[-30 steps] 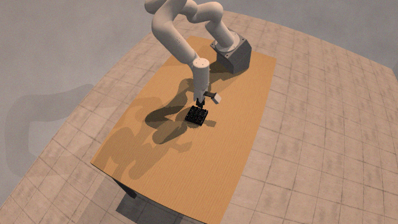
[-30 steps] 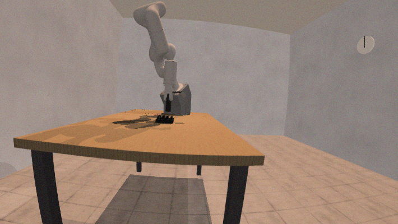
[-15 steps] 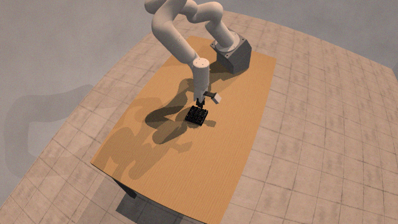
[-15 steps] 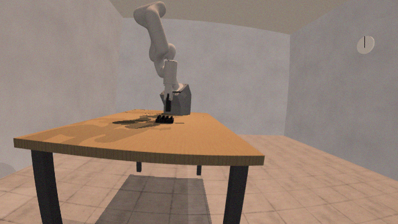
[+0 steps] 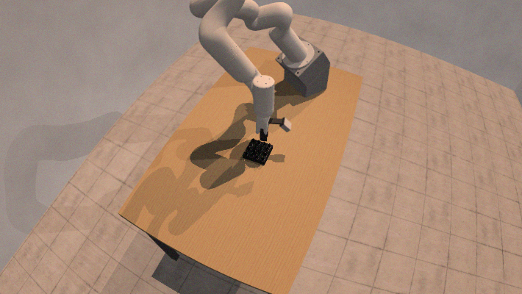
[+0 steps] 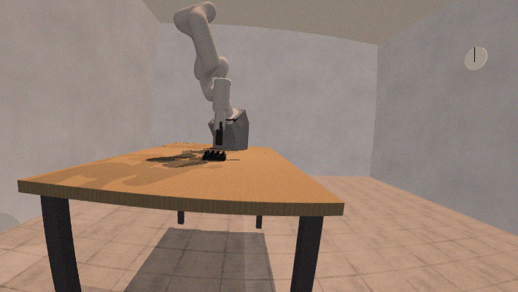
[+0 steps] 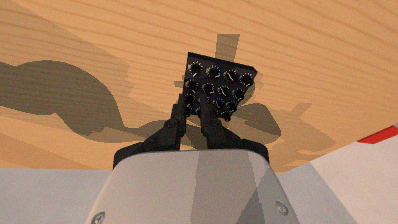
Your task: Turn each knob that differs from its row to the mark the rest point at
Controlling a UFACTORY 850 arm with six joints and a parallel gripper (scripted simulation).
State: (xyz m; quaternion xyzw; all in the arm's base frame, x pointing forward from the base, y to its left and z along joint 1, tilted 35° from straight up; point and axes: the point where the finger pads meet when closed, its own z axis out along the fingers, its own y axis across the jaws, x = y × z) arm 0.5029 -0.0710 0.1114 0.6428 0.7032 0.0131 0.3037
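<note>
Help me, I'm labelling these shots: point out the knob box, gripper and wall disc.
Knob box point(image 5: 257, 151) point(image 6: 215, 157) point(image 7: 220, 80): top, exterior, wrist views; its black body.
Gripper point(image 5: 263, 140) point(image 6: 219, 144) point(image 7: 193, 102): top, exterior, wrist views; midway between fingertips.
Wall disc point(image 6: 480, 59): exterior view; its pale face.

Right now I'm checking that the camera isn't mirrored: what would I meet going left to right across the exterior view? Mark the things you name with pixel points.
The black square-section front-left table leg point(image 6: 60, 237), the black knob box point(image 6: 214, 157), the black front-right table leg point(image 6: 306, 248), the round white wall clock point(image 6: 481, 58).
</note>
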